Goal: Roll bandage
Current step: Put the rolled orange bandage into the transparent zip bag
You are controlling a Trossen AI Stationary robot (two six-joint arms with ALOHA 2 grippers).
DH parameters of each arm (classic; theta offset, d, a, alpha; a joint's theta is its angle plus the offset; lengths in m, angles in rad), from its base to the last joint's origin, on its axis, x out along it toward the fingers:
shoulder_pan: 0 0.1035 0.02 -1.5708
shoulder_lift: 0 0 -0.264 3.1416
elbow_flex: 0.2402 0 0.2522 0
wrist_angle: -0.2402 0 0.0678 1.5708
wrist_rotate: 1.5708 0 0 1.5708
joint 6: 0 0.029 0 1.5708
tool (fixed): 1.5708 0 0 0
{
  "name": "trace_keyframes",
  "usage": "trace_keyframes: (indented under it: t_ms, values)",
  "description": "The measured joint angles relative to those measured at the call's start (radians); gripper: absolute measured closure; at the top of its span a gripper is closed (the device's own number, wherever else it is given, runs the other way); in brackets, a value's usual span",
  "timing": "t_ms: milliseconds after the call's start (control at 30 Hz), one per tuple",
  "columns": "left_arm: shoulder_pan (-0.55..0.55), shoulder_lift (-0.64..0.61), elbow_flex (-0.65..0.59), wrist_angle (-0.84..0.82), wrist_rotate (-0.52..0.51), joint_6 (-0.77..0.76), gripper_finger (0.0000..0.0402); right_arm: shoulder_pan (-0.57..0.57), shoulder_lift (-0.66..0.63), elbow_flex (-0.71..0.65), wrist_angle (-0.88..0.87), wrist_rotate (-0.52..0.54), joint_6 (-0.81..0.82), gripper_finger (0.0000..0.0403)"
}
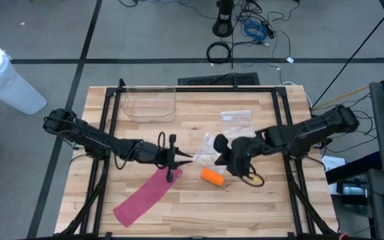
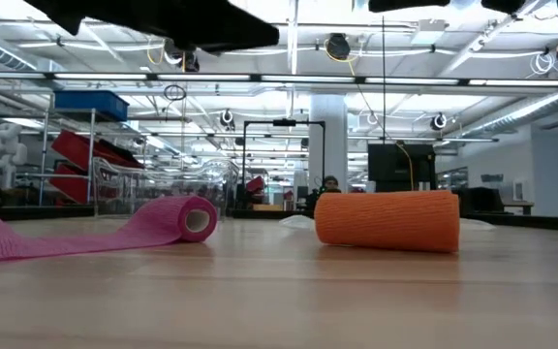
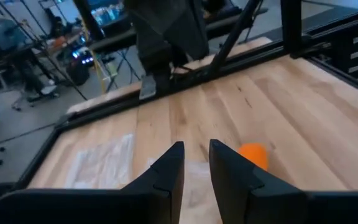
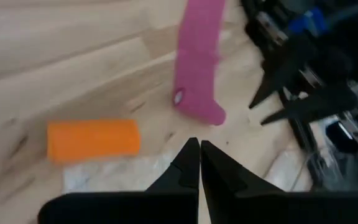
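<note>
A pink bandage (image 1: pixel 149 193) lies on the wooden table. Its far end is wound into a small roll (image 2: pixel 188 219) (image 4: pixel 194 104), and its loose tail lies flat toward the near left. To its right an orange bandage roll (image 1: pixel 213 176) (image 2: pixel 387 220) (image 4: pixel 93 138) rests on its side. My left gripper (image 1: pixel 184 159) (image 3: pixel 196 163) hovers just beyond the pink roll, open by a narrow gap with nothing in it. My right gripper (image 1: pixel 224 155) (image 4: pixel 199 155) hangs shut and empty above the table, right of the orange roll.
A clear plastic box (image 1: pixel 151 103) stands at the far left of the table. Clear plastic bags (image 1: pixel 235 120) (image 1: pixel 205 155) lie behind the rolls. Black frame rails (image 1: pixel 109 133) run along the table's sides. Bare wood lies near the front edge.
</note>
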Motion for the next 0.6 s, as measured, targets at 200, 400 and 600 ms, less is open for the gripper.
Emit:
trace_keyframes:
  t_ms: [200, 400, 600]
  values:
    - [-0.025, 0.000, 0.000, -0.024, -0.083, -0.010, 0.0329, -0.045, 0.033, 0.001, 0.022, 0.083, 0.529, 0.0403]
    - [-0.026, 0.000, 0.000, -0.028, -0.114, -0.085, 0.0330, -0.128, 0.123, 0.000, -0.034, 0.069, 0.913, 0.0402]
    - [-0.026, -0.001, 0.000, -0.094, -0.184, -0.107, 0.0330, -0.171, 0.287, 0.000, -0.014, 0.050, 0.905, 0.0361]
